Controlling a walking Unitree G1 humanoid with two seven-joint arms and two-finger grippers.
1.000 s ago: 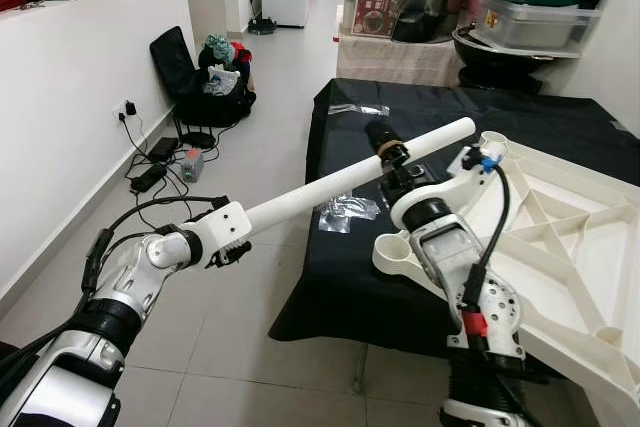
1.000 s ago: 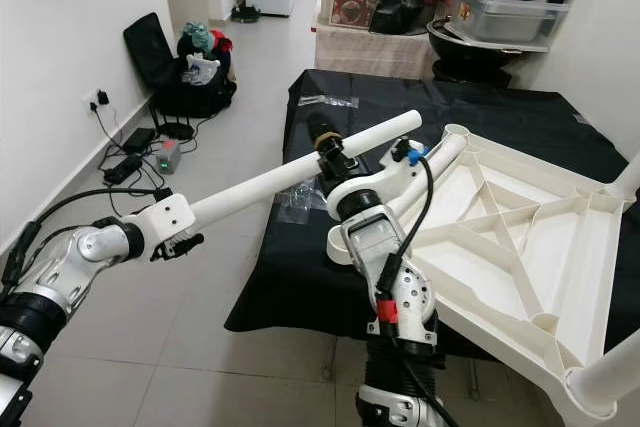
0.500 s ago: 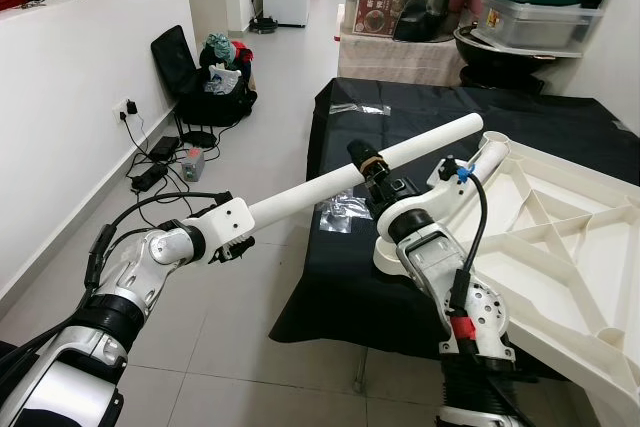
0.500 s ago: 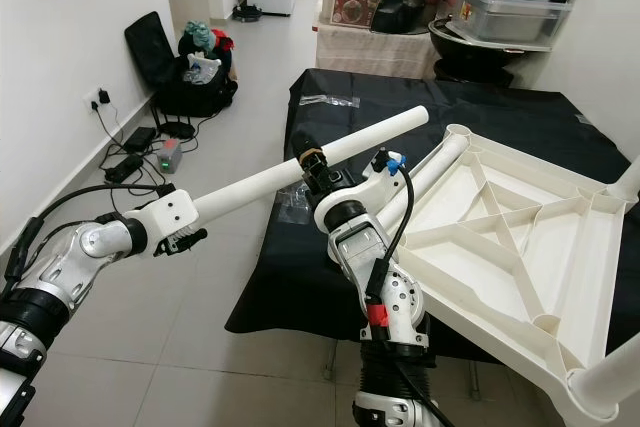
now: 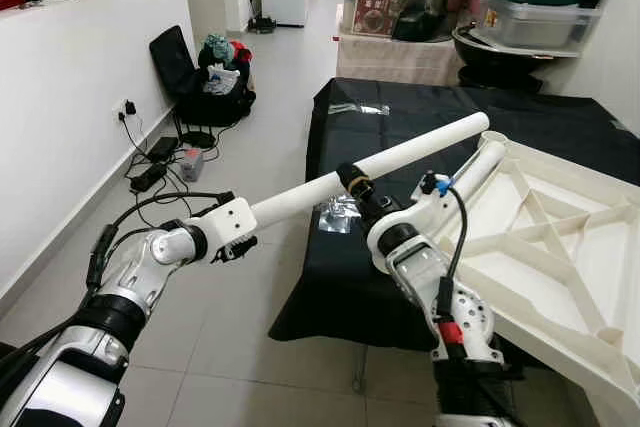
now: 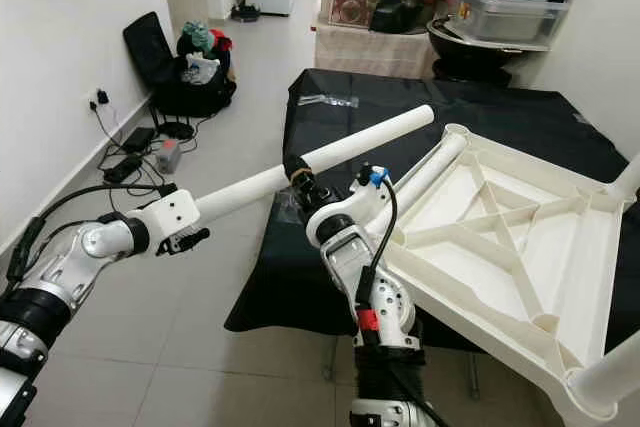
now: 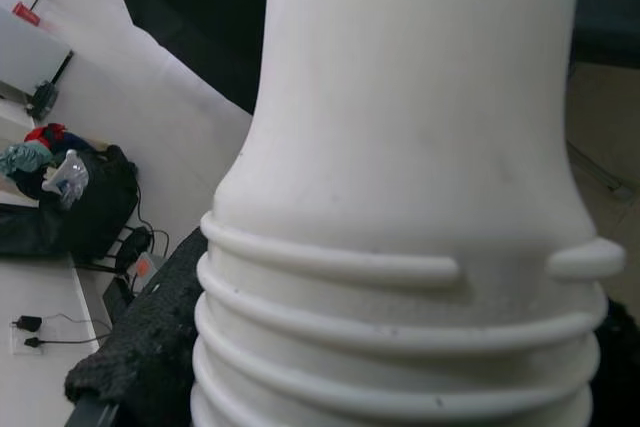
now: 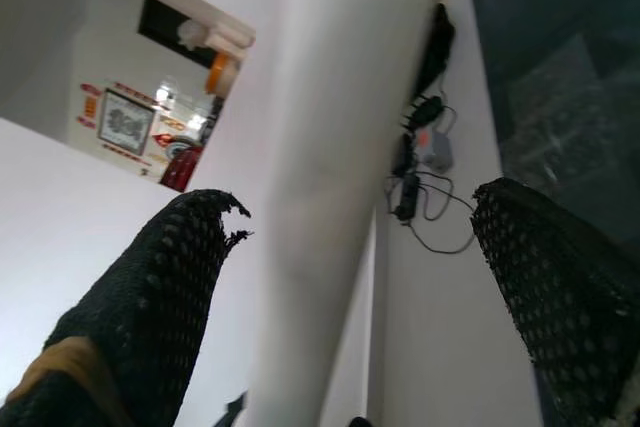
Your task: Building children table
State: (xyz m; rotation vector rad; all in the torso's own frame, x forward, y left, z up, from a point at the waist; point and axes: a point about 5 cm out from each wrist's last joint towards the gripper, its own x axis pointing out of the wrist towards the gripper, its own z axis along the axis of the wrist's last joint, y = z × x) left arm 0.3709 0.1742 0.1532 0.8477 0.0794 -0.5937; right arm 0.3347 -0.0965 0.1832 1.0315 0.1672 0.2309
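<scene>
Your left gripper (image 5: 232, 237) clamps the ribbed end of the long white plastic table leg (image 5: 410, 153), which slants up over the black-draped tabletop (image 5: 400, 117). Your right gripper (image 5: 352, 185) straddles the leg mid-length (fingers spread, not pinching). Rightward, the upturned white plastic children's table (image 5: 560, 247) rests on the cloth.

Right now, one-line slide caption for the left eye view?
Left gripper holds a white table leg by its end; right gripper straddles it mid-length, beside the upturned white tabletop on the black-draped table.
</scene>
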